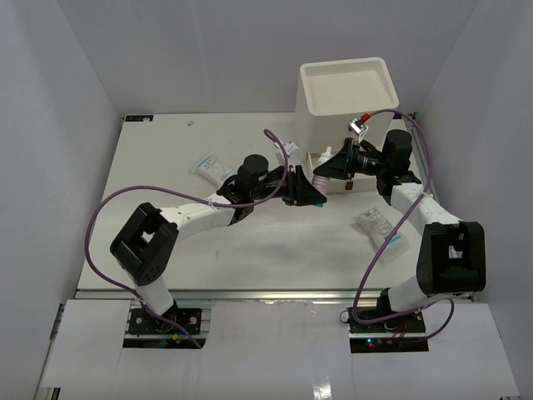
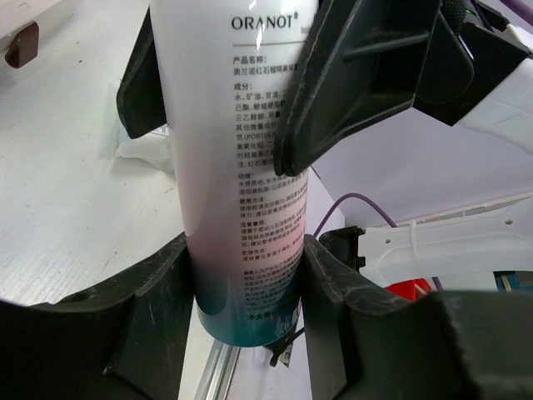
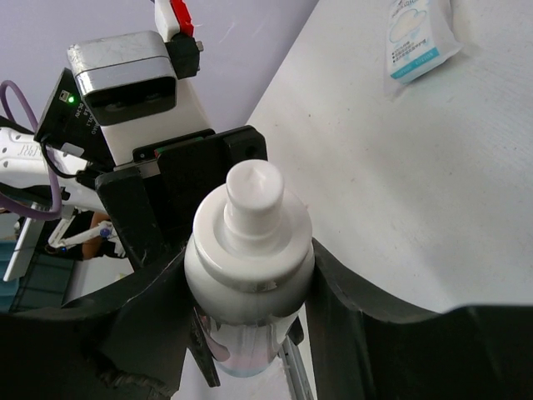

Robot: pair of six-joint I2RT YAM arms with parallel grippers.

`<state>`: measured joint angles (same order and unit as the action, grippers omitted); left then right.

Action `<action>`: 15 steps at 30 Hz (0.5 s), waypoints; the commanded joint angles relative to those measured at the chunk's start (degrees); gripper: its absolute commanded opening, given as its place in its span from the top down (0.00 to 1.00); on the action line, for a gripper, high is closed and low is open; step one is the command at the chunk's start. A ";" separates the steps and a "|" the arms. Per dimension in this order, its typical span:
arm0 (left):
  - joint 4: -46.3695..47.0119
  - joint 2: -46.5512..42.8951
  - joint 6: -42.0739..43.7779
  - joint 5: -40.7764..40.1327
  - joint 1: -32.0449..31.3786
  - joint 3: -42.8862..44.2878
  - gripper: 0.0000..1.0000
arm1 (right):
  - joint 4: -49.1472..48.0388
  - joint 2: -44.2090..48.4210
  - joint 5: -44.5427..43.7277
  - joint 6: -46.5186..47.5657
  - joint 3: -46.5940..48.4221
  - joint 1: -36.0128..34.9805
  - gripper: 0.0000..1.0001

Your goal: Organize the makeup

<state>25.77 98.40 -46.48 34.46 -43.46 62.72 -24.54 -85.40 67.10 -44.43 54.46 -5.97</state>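
A pink tube (image 2: 241,167) with black print is held off the table between both arms, just in front of the white drawer box (image 1: 341,100). My left gripper (image 2: 246,275) is shut on its teal end. My right gripper (image 3: 250,275) is shut on the other end, just below the white nozzle cap (image 3: 254,196). Its black fingers (image 2: 358,75) show round the tube in the left wrist view. In the top view the two grippers (image 1: 304,190) (image 1: 331,171) meet nose to nose and hide most of the tube. Clear blue-and-white packets (image 1: 210,166) (image 1: 379,223) lie on the table to either side.
My left wrist camera is by the box's left front corner. One of the packets (image 3: 416,37) shows at the top of the right wrist view. A brown handle (image 2: 22,44) of the box is at the left wrist view's top left. White walls enclose the table.
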 commanded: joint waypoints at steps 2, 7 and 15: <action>-2.63 -0.50 2.05 -1.72 0.13 4.02 0.38 | -2.96 0.94 3.55 1.91 0.96 -0.04 0.82; -7.87 -5.30 8.18 -7.93 0.77 2.96 0.11 | 20.21 0.69 0.28 29.33 10.23 2.15 0.85; -18.98 -16.43 15.34 -20.82 4.55 -2.95 0.03 | 51.27 -2.50 -24.16 64.99 24.26 5.05 0.91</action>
<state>11.99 90.51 -35.50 20.91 -41.59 63.27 11.23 -86.43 57.27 -1.33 71.67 -1.96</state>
